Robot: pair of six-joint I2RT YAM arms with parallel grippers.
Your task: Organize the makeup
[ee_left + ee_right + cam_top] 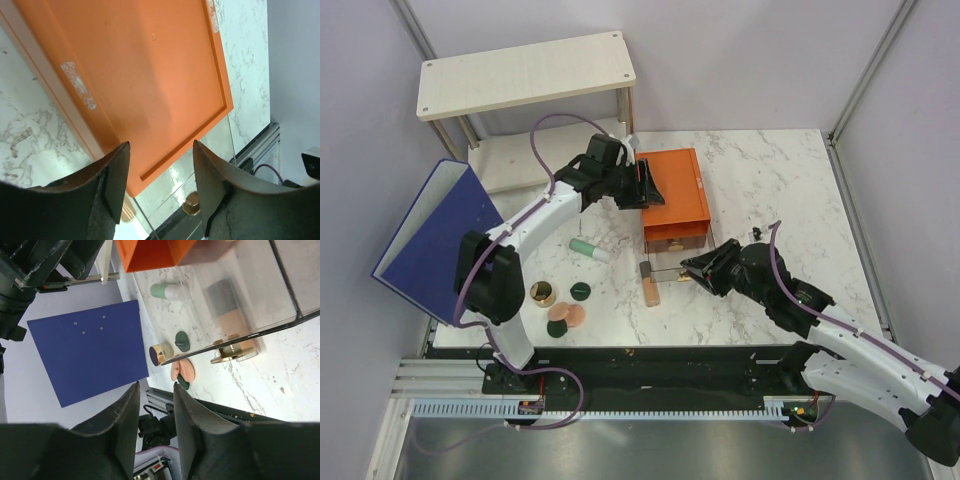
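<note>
My left pincer [645, 186] is spread wide, its dark, matte fingers [117, 181] framing the smooth orange lid of the drawer box [676, 192]. I cannot tell whether they touch it. The box is a flat plastic rectangle with a raised rim, sitting toward 12 o'clock of the table's centre. A clear drawer [668, 258] with a small gold knob [232, 351] sticks out of its 6 o'clock side.

My right pincer [692, 268] hangs at the drawer's 3 o'clock corner. Its fingers [192, 421] are a little apart and pinch nothing.

The makeup lies loose on the marble at about 9 o'clock of the drawer. The peach tube [650, 286] has a dark cap and lies along the drawer's 9 o'clock edge. My right wrist camera sees it blurred through the clear plastic, and I cannot tell whether it is inside. The mint-green tube [590, 249] lies on its side at 10 o'clock of it. Toward 8 o'clock are the gold-rimmed jar [542, 293], one dark green round compact [580, 291], and the peach disc [568, 314]. A second dark compact [557, 328] touches the disc's 7 o'clock edge.

The table [770, 180] is white marble with grey veins. A blue binder [435, 240] stands tilted at its 9 o'clock edge, and a pale wooden shelf [525, 72] on metal legs is at 11 o'clock. The walls are plain lilac-grey.
</note>
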